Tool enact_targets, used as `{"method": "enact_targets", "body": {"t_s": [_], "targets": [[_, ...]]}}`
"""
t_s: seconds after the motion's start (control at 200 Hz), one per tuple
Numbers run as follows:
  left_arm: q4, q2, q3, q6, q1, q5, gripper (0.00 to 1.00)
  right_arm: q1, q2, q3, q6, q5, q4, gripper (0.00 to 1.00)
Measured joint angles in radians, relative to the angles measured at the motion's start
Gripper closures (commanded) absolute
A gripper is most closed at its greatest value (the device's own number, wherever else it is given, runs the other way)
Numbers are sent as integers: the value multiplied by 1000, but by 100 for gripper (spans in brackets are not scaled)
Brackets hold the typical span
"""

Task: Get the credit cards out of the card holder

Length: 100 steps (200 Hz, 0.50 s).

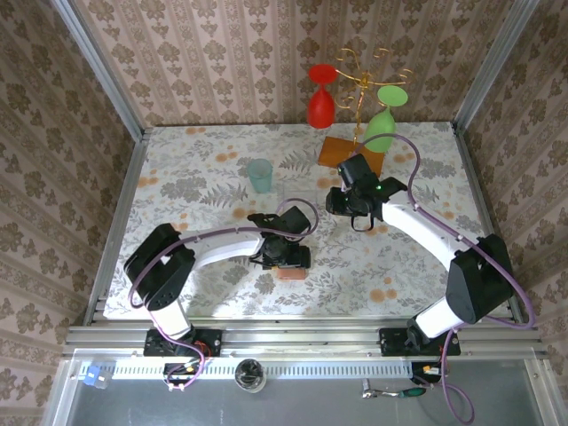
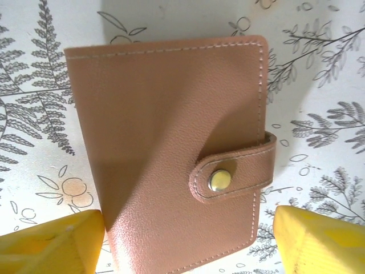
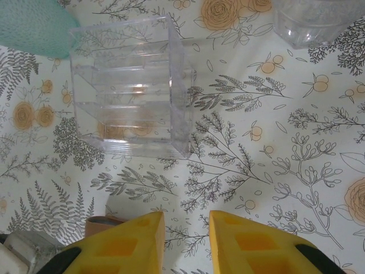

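Tan holder: the card holder (image 2: 171,148) lies flat on the flowered counter (image 2: 319,68), outer side up and folded shut.
Strap: its strap (image 2: 239,171) wraps over the right edge and is fastened with the metal snap (image 2: 219,180).
Cards: judged to be inside the shut holder, since the fold has not been opened.
Done: nothing of the task itself, as far as this moment shows. At most, the left arm has been brought over the holder.
Left to do: undo the snap, open the fold, then draw each card out of its pocket and lay it on the counter.
Left pincer: the left pincer (image 2: 185,228) stands wide apart, one yellow finger on each side of the holder's near end. The finger at the picture's left is right against the holder's edge, and I cannot tell whether it touches. The other finger stands just clear of the opposite edge. It straddles the holder and is not clamped on it.
Right pincer: the right pincer (image 3: 187,220) has its fingers only narrowly apart with nothing between them. It hangs over bare counter, near a clear plastic box (image 3: 131,91) and well apart from the holder.
Next move: probably a grip on the holder's edges, so the other arm can work the strap loose.
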Motion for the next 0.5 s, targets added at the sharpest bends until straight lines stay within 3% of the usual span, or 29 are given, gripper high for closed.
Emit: {"method": "enact_targets", "body": {"t_s": [0.275, 0.5], "targets": [[58, -90, -56, -8, 12, 2, 22, 9, -27, -39, 21, -45, -2, 72], [135, -213, -171, -7, 105, 2, 25, 80, -32, -72, 93, -66, -14, 72]]}}
